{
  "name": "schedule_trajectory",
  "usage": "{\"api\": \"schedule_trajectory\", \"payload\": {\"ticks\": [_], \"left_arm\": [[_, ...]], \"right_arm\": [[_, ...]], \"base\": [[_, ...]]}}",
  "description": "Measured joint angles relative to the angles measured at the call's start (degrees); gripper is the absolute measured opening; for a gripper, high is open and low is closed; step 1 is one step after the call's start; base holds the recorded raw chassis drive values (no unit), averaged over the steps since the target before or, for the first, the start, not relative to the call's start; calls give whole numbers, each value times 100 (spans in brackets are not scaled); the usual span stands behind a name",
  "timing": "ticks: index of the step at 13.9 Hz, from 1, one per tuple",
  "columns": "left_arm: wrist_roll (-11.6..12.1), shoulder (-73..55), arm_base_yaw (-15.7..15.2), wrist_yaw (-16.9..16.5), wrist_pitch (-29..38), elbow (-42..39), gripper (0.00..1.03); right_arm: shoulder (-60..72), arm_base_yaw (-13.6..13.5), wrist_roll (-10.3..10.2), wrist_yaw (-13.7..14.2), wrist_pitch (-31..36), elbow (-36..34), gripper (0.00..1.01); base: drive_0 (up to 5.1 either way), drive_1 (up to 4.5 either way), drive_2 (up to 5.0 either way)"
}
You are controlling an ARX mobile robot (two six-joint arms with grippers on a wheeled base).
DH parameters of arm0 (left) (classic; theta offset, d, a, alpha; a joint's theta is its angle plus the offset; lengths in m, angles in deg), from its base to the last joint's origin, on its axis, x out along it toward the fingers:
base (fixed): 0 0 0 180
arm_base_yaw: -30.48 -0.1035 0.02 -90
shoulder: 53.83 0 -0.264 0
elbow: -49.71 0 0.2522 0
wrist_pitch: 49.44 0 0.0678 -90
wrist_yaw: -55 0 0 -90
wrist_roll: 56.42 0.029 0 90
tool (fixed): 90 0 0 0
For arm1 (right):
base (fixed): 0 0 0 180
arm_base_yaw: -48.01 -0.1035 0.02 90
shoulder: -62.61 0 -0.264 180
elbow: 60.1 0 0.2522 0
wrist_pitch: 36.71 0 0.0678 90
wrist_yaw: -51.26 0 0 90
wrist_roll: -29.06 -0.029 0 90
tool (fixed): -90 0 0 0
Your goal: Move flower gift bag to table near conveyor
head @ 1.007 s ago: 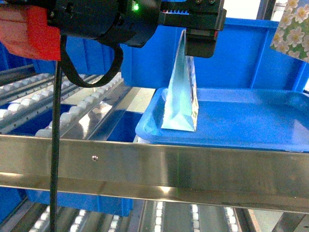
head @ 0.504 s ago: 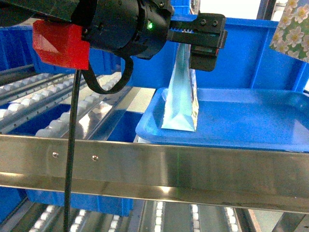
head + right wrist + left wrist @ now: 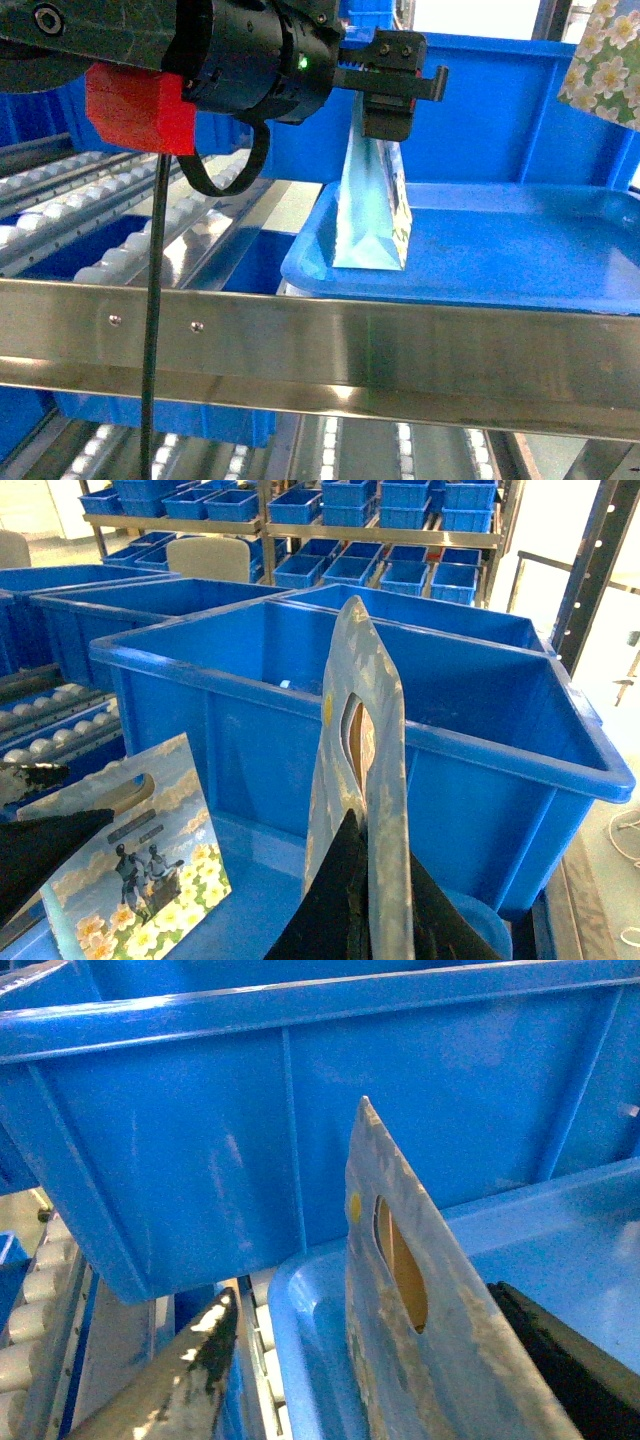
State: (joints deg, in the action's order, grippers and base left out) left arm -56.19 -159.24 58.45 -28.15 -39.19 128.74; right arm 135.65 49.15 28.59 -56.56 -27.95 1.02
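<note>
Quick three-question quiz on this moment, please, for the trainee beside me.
1. True or false: the gift bag under the left claw lies flat in the blue tray.
2. What does the right claw grip? A) a roller B) a second flower bag C) nothing
3. Fill in: the conveyor has rows of small ____ rollers.
Key: 1 false, it stands upright; 2 B; 3 white.

Upright gift bag before blue bin
</note>
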Motion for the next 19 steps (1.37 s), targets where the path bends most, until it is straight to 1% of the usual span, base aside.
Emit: {"api": "schedule_trajectory", "payload": {"ticks": [1, 5, 6, 7, 9, 11, 13, 14, 15, 16, 17, 18, 19], "left_arm": [[0, 0, 2, -2, 0, 0, 63], [-15, 0, 0, 7, -11, 0, 14], [-160, 0, -42, 210, 85, -4, 2], [-221, 50, -142, 382, 229, -13, 2], [-229, 358, -223, 396, 264, -9, 2], [-236, 837, -297, 409, 177, 151, 2], [-219, 1329, -426, 365, 61, 133, 2], [-216, 1589, -492, 369, 46, -7, 2], [-216, 1945, -553, 367, 127, -321, 2], [-212, 2243, -612, 299, 129, -610, 2], [-214, 2540, -715, 234, 118, -929, 2], [-212, 2900, -892, 125, 87, -1294, 2], [-157, 3261, -999, 109, 28, -1578, 2]], "right_arm": [[0, 0, 0, 0, 7, 0, 2], [0, 0, 0, 0, 4, 0, 2], [0, 0, 0, 0, 4, 0, 2], [0, 0, 0, 0, 2, 0, 2], [0, 0, -2, 0, 2, 0, 2], [0, 0, -2, 0, 4, 0, 2], [0, 0, 0, 0, 4, 0, 2], [0, 0, -2, 0, 7, 0, 2], [0, 0, -2, 0, 2, 0, 2], [0, 0, 0, 0, 7, 0, 2], [0, 0, 0, 0, 0, 0, 2], [0, 0, 0, 0, 4, 0, 2], [0, 0, 0, 0, 4, 0, 2]], "base": [[0, 0, 0], [0, 0, 0], [0, 0, 0], [0, 0, 0], [0, 0, 0], [0, 0, 0], [0, 0, 0], [0, 0, 0], [0, 0, 0], [0, 0, 0], [0, 0, 0], [0, 0, 0], [0, 0, 0]]}}
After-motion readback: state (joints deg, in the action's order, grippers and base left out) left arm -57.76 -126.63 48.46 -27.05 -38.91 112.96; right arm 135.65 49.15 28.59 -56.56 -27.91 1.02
